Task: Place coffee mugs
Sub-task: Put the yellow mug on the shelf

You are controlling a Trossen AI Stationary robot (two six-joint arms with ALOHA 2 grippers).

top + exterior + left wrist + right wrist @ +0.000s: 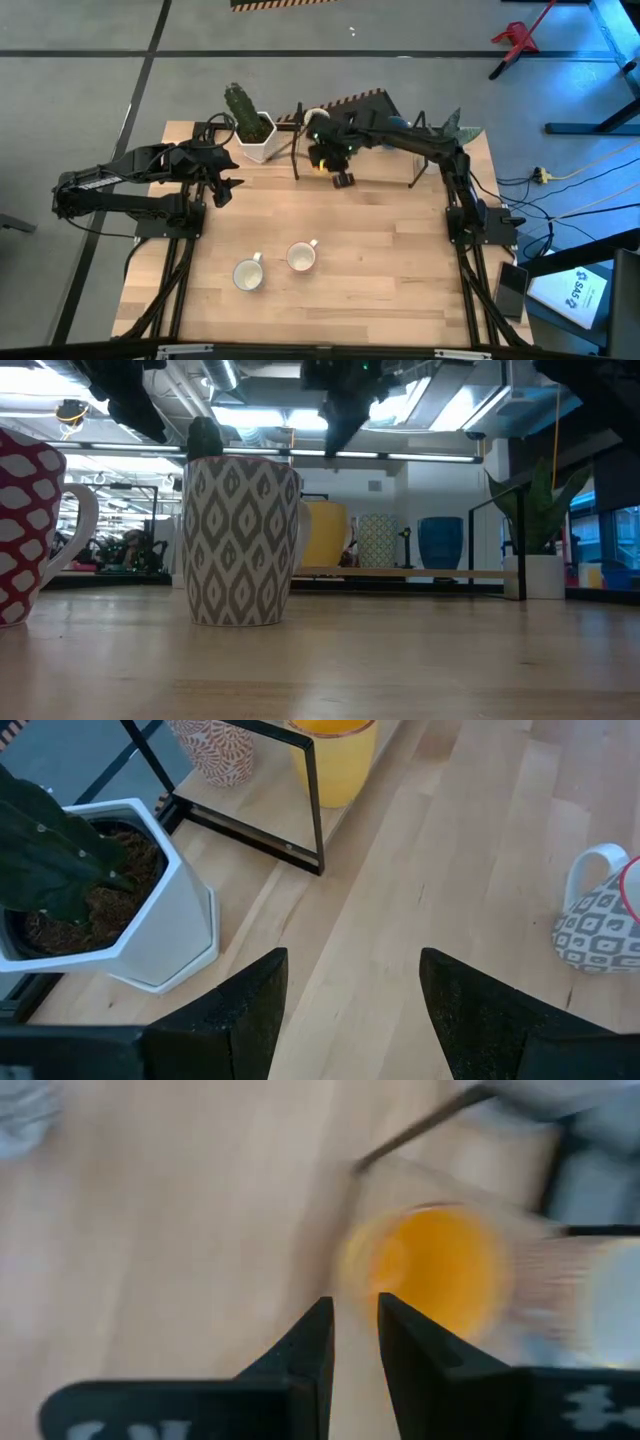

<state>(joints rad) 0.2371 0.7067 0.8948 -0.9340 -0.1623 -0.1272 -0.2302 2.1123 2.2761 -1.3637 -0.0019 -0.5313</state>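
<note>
Two white patterned ceramic mugs stand upright on the near table: a grey-diamond mug (240, 540) and, to its left, a red-patterned mug (28, 530). An orange mug (333, 758) and a dark blue mug (440, 543) stand upright on the far shelf.

Only the right arm was extended.
Left gripper (350, 1010) was half open; right gripper (355, 1345) held only a narrow gap.

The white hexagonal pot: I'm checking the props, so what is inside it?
The white hexagonal pot holds brown soil and a dark green cactus. The cactus hides part of the soil surface, and nothing below that surface can be seen.
</note>
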